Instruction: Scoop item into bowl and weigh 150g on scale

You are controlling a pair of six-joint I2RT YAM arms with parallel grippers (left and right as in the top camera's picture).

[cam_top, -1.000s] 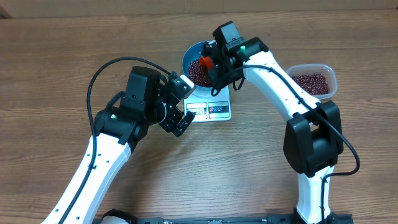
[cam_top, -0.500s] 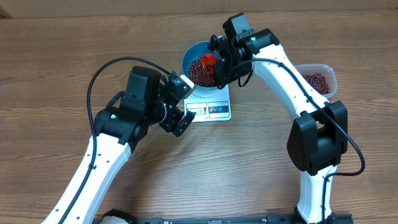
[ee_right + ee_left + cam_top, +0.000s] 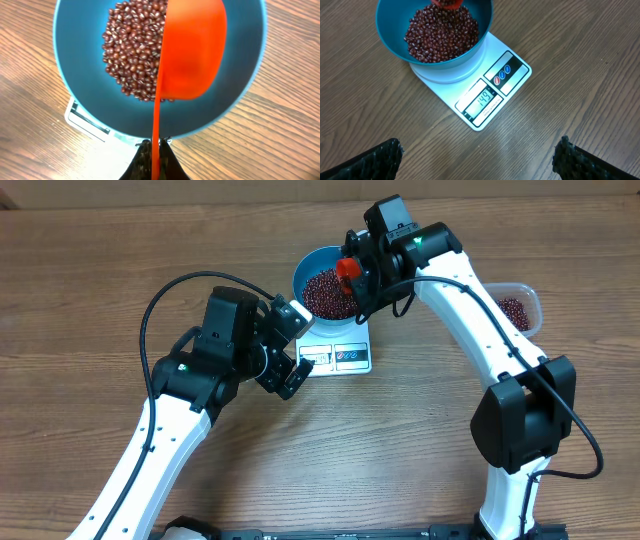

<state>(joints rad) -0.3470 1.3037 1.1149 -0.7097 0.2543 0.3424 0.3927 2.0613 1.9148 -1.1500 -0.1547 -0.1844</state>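
left gripper (image 3: 480, 161) wide, empty, just before scale (image 3: 492, 92) | left wrist alone shows display reading 149 | bowl (image 3: 390, 22) stands on scale, beans (image 3: 442, 32) piled inside | right gripper (image 3: 155, 152) clamps orange scoop (image 3: 192, 50) handle, over bowl | right arm partly hides clear tub (image 3: 535, 302) with beans, far right

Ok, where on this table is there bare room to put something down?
Widest bare wood: the far-left stretch, left of the bowl and beyond the left arm. Also the near middle, in front of the scale, between both arms. Crowded: around bowl and scale, where the right arm holds the orange scoop, and by the tub partly under it.
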